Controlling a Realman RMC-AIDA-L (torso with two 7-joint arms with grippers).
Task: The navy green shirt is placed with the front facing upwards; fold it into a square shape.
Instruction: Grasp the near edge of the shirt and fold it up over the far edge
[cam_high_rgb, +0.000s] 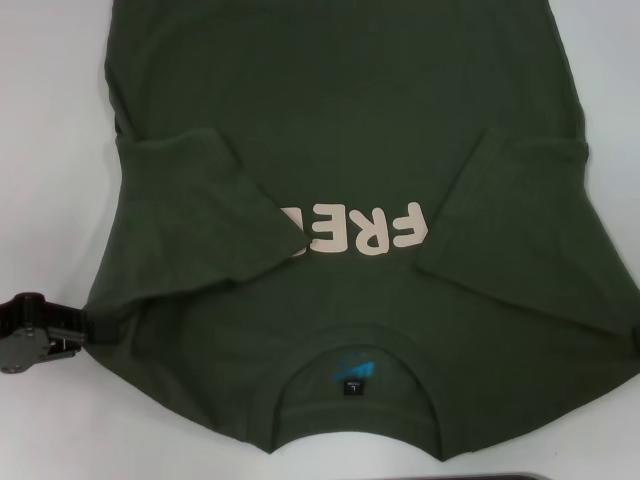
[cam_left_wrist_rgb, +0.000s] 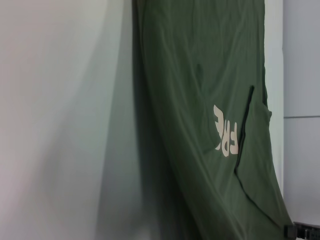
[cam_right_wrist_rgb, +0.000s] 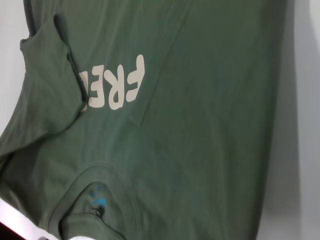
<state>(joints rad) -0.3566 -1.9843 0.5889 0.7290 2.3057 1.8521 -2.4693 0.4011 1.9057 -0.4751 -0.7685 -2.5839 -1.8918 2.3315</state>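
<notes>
The navy green shirt (cam_high_rgb: 340, 130) lies front up on the white table (cam_high_rgb: 50, 120), its ribbed collar (cam_high_rgb: 355, 400) and blue neck label (cam_high_rgb: 355, 370) nearest me. Both sleeves are folded inward: the left sleeve (cam_high_rgb: 190, 210) covers the end of the cream lettering (cam_high_rgb: 365, 228), and the right sleeve (cam_high_rgb: 520, 220) lies beside it. My left gripper (cam_high_rgb: 88, 330) sits low at the shirt's left shoulder edge, touching the cloth. Only a dark sliver of my right gripper (cam_high_rgb: 634, 335) shows at the right shoulder edge. The shirt (cam_left_wrist_rgb: 200, 75) also fills about half of the left wrist view and most of the right wrist view.
Bare white table shows to the left of the shirt and at the top right corner (cam_high_rgb: 600, 60). A dark strip (cam_high_rgb: 510, 477) runs along the front edge. The shirt's hem runs out of the head view at the far side.
</notes>
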